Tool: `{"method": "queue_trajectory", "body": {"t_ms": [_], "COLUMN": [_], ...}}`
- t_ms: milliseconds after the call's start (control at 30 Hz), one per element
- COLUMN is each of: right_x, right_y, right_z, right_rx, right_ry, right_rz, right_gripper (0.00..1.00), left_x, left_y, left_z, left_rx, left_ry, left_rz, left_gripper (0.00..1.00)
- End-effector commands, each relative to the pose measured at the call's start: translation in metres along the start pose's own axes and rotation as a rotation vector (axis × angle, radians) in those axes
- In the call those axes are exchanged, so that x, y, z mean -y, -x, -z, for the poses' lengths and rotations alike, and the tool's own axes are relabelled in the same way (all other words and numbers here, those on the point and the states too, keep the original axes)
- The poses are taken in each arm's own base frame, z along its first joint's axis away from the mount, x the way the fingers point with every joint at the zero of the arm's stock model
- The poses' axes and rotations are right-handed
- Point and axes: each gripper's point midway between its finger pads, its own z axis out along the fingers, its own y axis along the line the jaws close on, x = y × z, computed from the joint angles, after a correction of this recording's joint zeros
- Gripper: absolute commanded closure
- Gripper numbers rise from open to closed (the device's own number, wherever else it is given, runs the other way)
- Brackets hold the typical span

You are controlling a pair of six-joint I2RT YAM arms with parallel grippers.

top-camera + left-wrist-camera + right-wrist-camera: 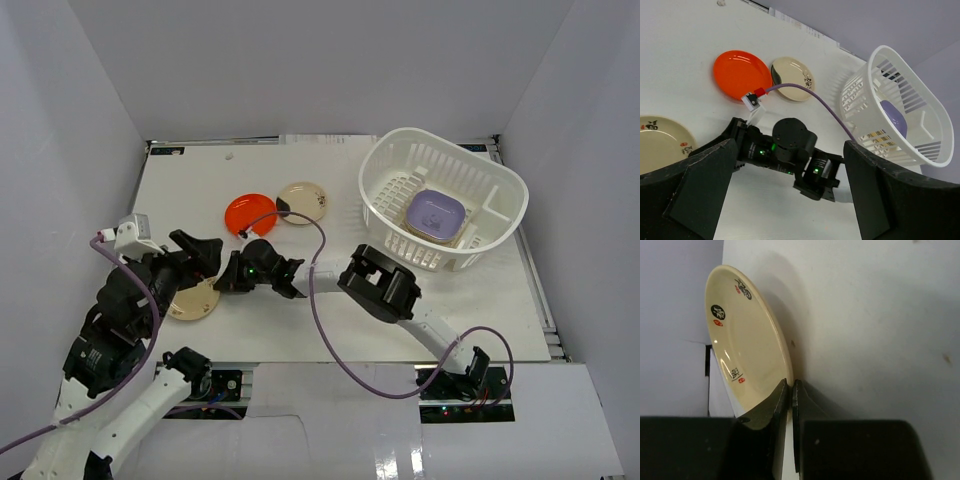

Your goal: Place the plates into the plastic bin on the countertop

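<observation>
**A:** Where do we stand with this plate?

**B:** Our right gripper (790, 384) reaches across to the near left corner of the surface (400, 320). Its jaws look pinched shut on the rim of the cream printed plate (747, 340). Our left gripper (790, 165) hangs just above, spread wide and holding nothing.

**A:** How do we lift it well?

**B:** We judge the bite shallow, since only the thin rim is caught. So we rise slowly and keep the plate near level, or it could pivot out. We also mind the left gripper close by.

**A:** And the route?

**B:** The plastic bin (440, 257) sits at the far right corner, with a lavender plate (435, 215) already inside. The red plate (250, 212) and beige plate (302, 202) lie towards the far edge. We pass on their near side, clear the bin's wall, then lower well inside before letting go.
</observation>
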Motion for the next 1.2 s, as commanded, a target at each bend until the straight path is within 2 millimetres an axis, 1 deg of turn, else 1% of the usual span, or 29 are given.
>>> {"method": "queue_trajectory", "body": {"t_ms": [0, 33, 67, 133, 167, 200, 233, 267, 300, 333, 400, 433, 467, 500, 533, 567, 600, 633, 667, 700, 767, 800, 833, 867, 900, 933, 1000, 1100, 1167], "right_x": [-0.071, -0.079, -0.099, -0.104, -0.107, -0.105, -0.094, -0.084, -0.075, -0.056, -0.040, -0.022, -0.034, -0.019, -0.019, -0.012, 0.013, 0.016, 0.024, 0.048, 0.080, 0.102, 0.124, 0.136, 0.151, 0.162, 0.177, 0.190, 0.199], "right_y": [0.041, 0.048, 0.055, 0.073, 0.083, 0.097, 0.113, 0.125, 0.134, 0.159, 0.178, 0.202, 0.217, 0.219, 0.241, 0.250, 0.263, 0.267, 0.269, 0.277, 0.270, 0.269, 0.257, 0.251, 0.247, 0.242, 0.232, 0.224, 0.221], "right_z": [0.045, 0.056, 0.081, 0.107, 0.134, 0.150, 0.177, 0.192, 0.207, 0.230, 0.281, 0.311, 0.346, 0.367, 0.411, 0.432, 0.466, 0.489, 0.503, 0.535, 0.554, 0.574, 0.576, 0.580, 0.591, 0.590, 0.591, 0.592, 0.597], "right_rx": [0.122, 0.150, 0.179, 0.255, 0.295, 0.347, 0.371, 0.393, 0.404, 0.444, 0.498, 0.556, 0.628, 0.637, 0.736, 0.769, 0.813, 0.848, 0.857, 0.907, 0.899, 0.922, 0.909, 0.895, 0.907, 0.893, 0.872, 0.872, 0.884], "right_ry": [0.114, 0.120, 0.136, 0.098, 0.058, 0.014, -0.063, -0.116, -0.151, -0.209, -0.281, -0.340, -0.338, -0.386, -0.417, -0.445, -0.530, -0.547, -0.559, -0.625, -0.667, -0.710, -0.726, -0.721, -0.745, -0.746, -0.743, -0.773, -0.806], "right_rz": [0.140, 0.192, 0.226, 0.315, 0.341, 0.365, 0.411, 0.428, 0.439, 0.433, 0.454, 0.441, 0.450, 0.448, 0.438, 0.430, 0.391, 0.378, 0.359, 0.300, 0.228, 0.174, 0.114, 0.081, 0.037, 0.000, -0.042, -0.073, -0.091], "right_gripper": [0.92, 0.92, 0.92, 0.92, 0.92, 0.92, 0.92, 0.92, 0.92, 0.92, 0.92, 0.92, 0.92, 0.92, 0.92, 0.92, 0.92, 0.92, 0.92, 0.92, 0.92, 0.92, 0.92, 0.92, 0.92, 0.92, 0.92, 0.92, 0.92], "left_x": [0.006, 0.008, 0.011, 0.014, 0.013, 0.009, 0.013, 0.013, 0.012, 0.011, 0.013, 0.011, 0.012, 0.011, 0.007, 0.004, 0.003, 0.004, -0.006, -0.009, -0.019, -0.020, -0.022, -0.035, -0.037, -0.042, -0.065, -0.079, -0.092], "left_y": [-0.003, -0.003, -0.002, 0.000, 0.001, -0.006, -0.003, -0.005, -0.011, -0.021, -0.033, -0.044, -0.050, -0.056, -0.069, -0.076, -0.083, -0.085, -0.104, -0.112, -0.129, -0.135, -0.139, -0.147, -0.152, -0.153, -0.159, -0.155, -0.162], "left_z": [-0.009, -0.012, -0.015, -0.024, -0.028, -0.034, -0.039, -0.043, -0.047, -0.057, -0.067, -0.078, -0.083, -0.090, -0.102, -0.109, -0.115, -0.123, -0.134, -0.140, -0.156, -0.160, -0.166, -0.174, -0.177, -0.182, -0.190, -0.199, -0.206], "left_rx": [0.004, -0.003, -0.003, 0.002, 0.013, 0.009, 0.039, 0.046, 0.042, 0.030, 0.007, -0.008, -0.014, -0.018, -0.034, -0.037, -0.046, -0.036, -0.076, -0.092, -0.124, -0.145, -0.153, -0.175, -0.199, -0.205, -0.222, -0.208, -0.232], "left_ry": [-0.009, -0.013, -0.015, 0.001, 0.011, 0.027, 0.014, 0.009, 0.011, 0.019, 0.020, 0.028, 0.030, 0.036, 0.053, 0.071, 0.080, 0.077, 0.125, 0.145, 0.185, 0.190, 0.193, 0.228, 0.226, 0.233, 0.280, 0.298, 0.338], "left_rz": [0.045, 0.045, 0.046, 0.051, 0.060, 0.064, 0.101, 0.118, 0.133, 0.148, 0.189, 0.197, 0.218, 0.223, 0.225, 0.247, 0.244, 0.255, 0.242, 0.255, 0.252, 0.264, 0.273, 0.276, 0.288, 0.304, 0.337, 0.363, 0.364], "left_gripper": [0.02, 0.02, 0.02, 0.02, 0.02, 0.02, 0.02, 0.02, 0.02, 0.02, 0.04, 0.05, 0.06, 0.06, 0.09, 0.09, 0.11, 0.14, 0.16, 0.17, 0.18, 0.19, 0.19, 0.19, 0.19, 0.19, 0.18, 0.09, 0.07]}}
